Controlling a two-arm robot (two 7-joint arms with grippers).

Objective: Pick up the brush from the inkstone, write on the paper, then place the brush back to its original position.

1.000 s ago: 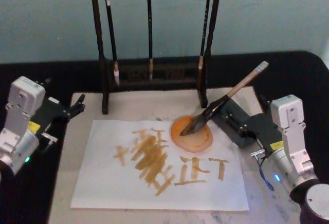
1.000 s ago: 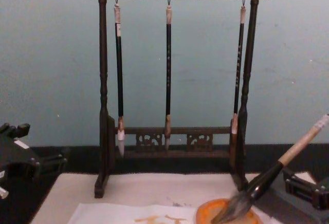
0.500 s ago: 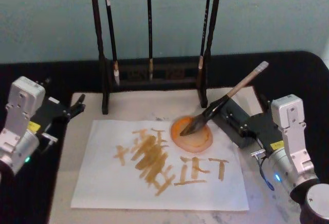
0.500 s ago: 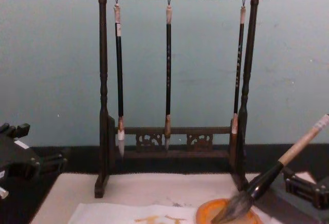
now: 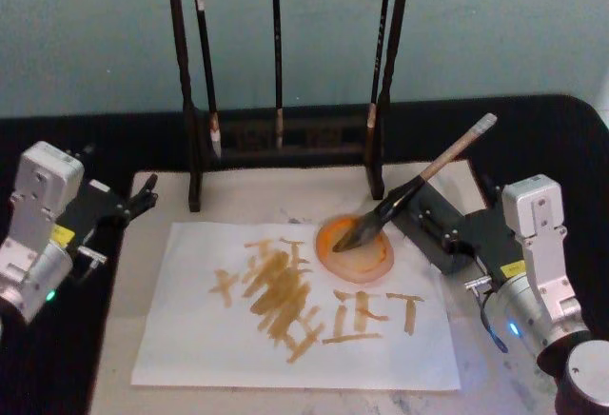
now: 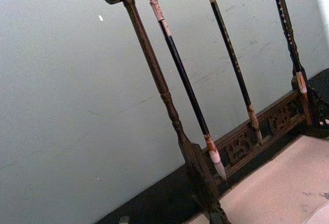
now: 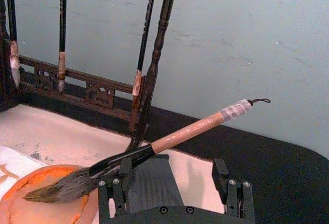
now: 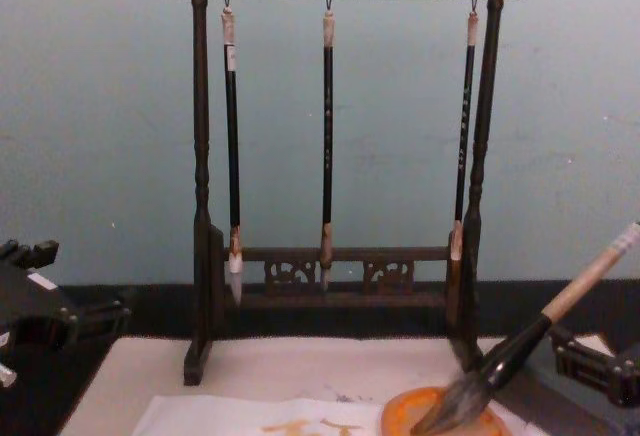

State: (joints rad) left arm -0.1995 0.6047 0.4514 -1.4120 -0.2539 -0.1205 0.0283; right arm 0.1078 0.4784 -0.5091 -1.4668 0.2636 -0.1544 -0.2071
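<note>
1. The brush (image 5: 411, 189), with tan upper shaft, black lower shaft and bushy grey tuft, leans with its bristles in the round, orange-rimmed inkstone (image 5: 355, 245).
2. The right gripper (image 7: 174, 179) sits just to the right of the inkstone, fingers spread, one touching the shaft.
3. The left gripper (image 5: 143, 193) hangs idle, well apart; its fingers are open.
4. One white paper (image 5: 190, 329); three slim brushes (image 8: 327, 136) hang on a dark wooden rack (image 8: 201, 176).

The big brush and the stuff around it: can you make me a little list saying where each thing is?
brush: leaning, bristles in the inkstone, handle up toward the right
inkstone: on the paper's upper right part
paper: flat on the beige mat, orange strokes on it
right gripper: open, one finger beside the brush shaft
left gripper: at the mat's left edge
rack: behind, three slim brushes hanging
</note>
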